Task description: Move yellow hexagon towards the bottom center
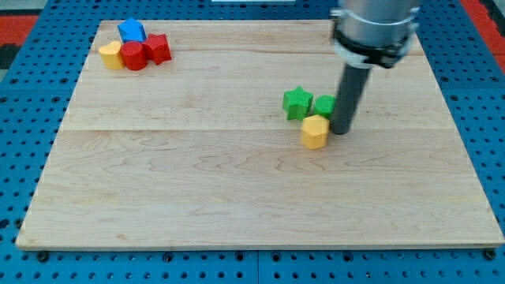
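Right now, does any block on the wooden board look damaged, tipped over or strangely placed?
Nothing stands out. My tip is beside the yellow hexagon block, at its right in the view, with the green star block and a green block just above. All blocks lie flat on the wooden board.

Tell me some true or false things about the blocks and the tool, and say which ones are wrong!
1. My tip sits just to the view's right of the yellow hexagon. True.
2. The green star lies at the view's bottom edge of the wooden board. False: it is above the yellow hexagon, near the middle.
3. A blue block sits in the cluster at the view's top left. True.
4. The red blocks touch my tip. False: they are far away, top left.
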Motion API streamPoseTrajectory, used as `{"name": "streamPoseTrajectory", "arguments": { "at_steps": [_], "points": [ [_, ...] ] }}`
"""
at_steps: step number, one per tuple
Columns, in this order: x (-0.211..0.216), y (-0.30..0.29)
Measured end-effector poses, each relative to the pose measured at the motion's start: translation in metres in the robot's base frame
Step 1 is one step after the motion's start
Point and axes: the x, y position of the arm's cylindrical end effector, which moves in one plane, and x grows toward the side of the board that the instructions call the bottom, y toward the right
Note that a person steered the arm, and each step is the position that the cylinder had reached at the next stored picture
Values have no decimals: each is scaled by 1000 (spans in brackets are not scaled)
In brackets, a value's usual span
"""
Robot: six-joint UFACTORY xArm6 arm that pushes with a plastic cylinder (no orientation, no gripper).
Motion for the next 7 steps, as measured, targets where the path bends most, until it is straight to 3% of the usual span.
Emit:
{"name": "streamPoseTrajectory", "arguments": {
  "at_steps": [2,3,4,5,7],
  "points": [
    [56,-76],
    [14,-79],
    [11,-132],
    [41,-128],
    [23,-40]
  ]
}}
